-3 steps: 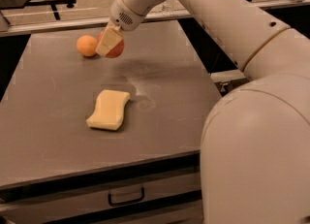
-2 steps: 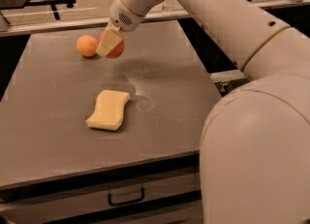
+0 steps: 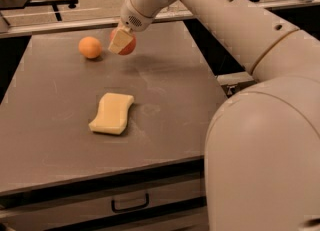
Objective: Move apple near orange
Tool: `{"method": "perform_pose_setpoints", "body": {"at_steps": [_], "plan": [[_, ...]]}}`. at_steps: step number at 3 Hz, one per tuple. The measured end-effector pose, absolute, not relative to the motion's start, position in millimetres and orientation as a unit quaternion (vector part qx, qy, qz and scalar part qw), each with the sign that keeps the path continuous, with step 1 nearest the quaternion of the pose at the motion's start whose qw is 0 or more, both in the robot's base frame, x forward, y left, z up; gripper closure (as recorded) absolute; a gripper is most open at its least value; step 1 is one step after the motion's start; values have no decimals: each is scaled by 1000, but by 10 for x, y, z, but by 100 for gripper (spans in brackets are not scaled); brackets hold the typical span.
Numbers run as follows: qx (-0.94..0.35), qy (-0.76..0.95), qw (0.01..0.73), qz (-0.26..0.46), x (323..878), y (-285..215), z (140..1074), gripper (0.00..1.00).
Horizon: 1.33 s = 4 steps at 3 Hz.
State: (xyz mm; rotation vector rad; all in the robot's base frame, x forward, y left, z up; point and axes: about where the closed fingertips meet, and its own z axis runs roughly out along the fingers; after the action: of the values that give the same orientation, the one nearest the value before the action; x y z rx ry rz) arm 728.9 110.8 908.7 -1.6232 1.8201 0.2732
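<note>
The red apple is at the far side of the grey table, held low over the tabletop, partly hidden by a pale finger. My gripper reaches down from the upper right and is shut on the apple. The small plain orange rests on the table just left of the apple, a short gap apart and not touching it.
A pale yellow sponge lies mid-table, nearer the front. The grey table has a drawer with a dark handle under its front edge. My large white arm fills the right side. Other tables stand behind.
My gripper and the apple have shifted slightly to the right. The orange and the sponge have not moved.
</note>
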Motion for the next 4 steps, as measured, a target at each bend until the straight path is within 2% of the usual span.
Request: {"method": "perform_pose_setpoints", "body": {"at_steps": [1,2,3,4], "plan": [[-619,700,347,85,7456,1083,9027,100],[-614,701,352,84,7570,1081,8910,82],[-613,697,361,88,7661,1144,8848,59],[-609,692,374,98,7756,1196,8760,27]]}}
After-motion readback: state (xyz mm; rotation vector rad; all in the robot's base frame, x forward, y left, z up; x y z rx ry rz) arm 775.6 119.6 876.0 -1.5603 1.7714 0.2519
